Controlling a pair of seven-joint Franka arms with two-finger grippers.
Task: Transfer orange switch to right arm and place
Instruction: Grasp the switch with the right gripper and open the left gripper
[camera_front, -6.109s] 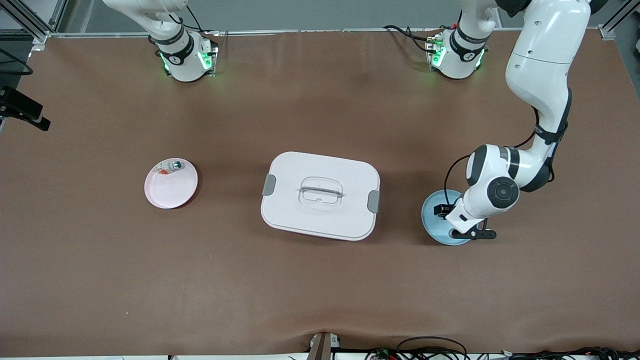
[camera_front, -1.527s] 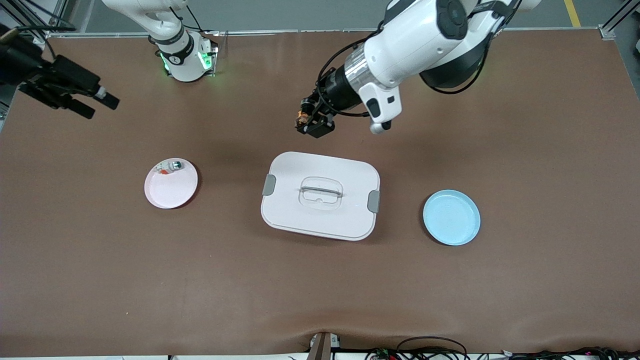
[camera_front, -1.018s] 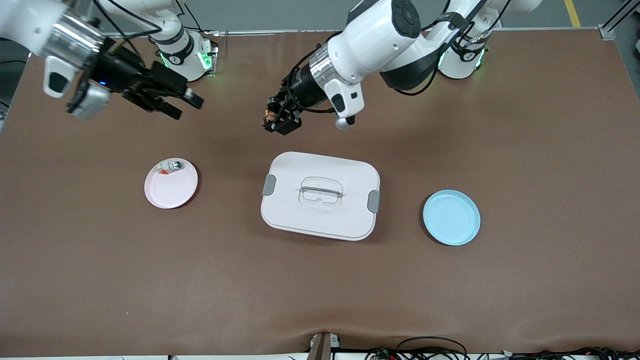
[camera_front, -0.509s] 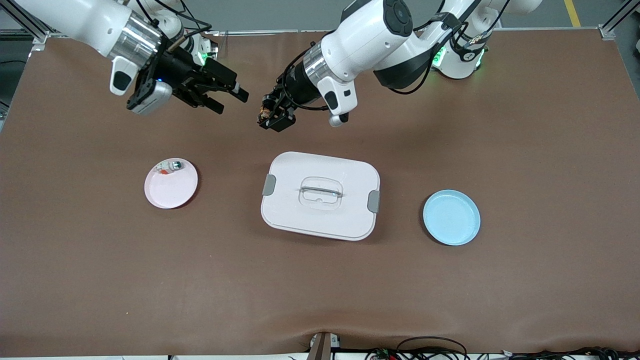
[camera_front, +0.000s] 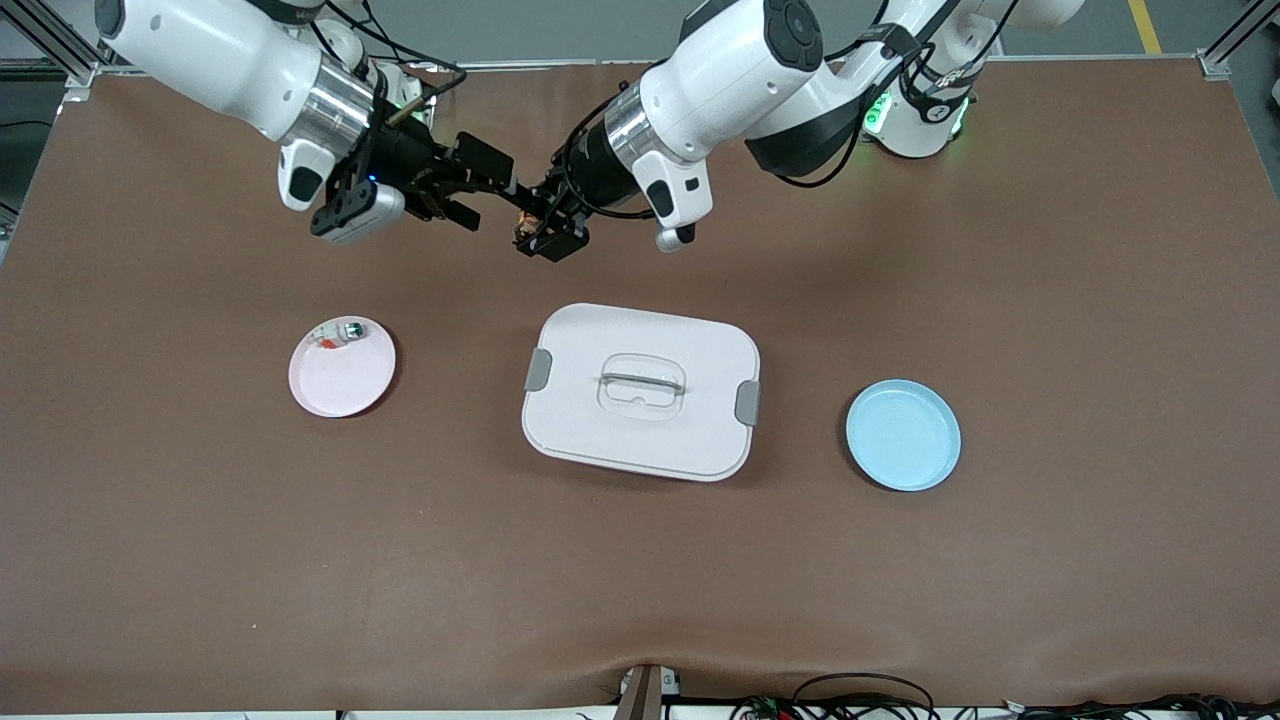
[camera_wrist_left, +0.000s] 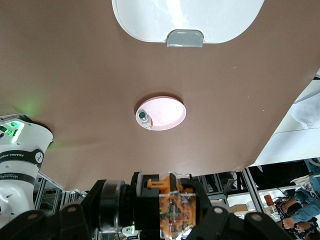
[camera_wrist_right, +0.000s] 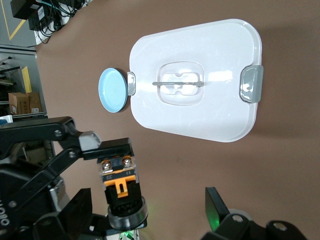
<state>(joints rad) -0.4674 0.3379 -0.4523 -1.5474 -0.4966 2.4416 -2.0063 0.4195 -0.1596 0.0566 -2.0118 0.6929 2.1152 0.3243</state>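
Closing in since half a second ago, the right pincer (camera_front: 490, 195) now reaches the orange switch (camera_front: 527, 222), its fingers spread either side of it. That switch stays clamped in the left pincer (camera_front: 540, 228), above bare bench (camera_front: 640, 580) at 11 o'clock from the white lidded box (camera_front: 640, 392).

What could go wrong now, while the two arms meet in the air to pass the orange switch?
1. The left tool covers much of the orange switch, so the open right tool has little to grip.
2. If the left tool opens too early, the switch may fall onto the table, not the pink plate.
3. The tools may collide.
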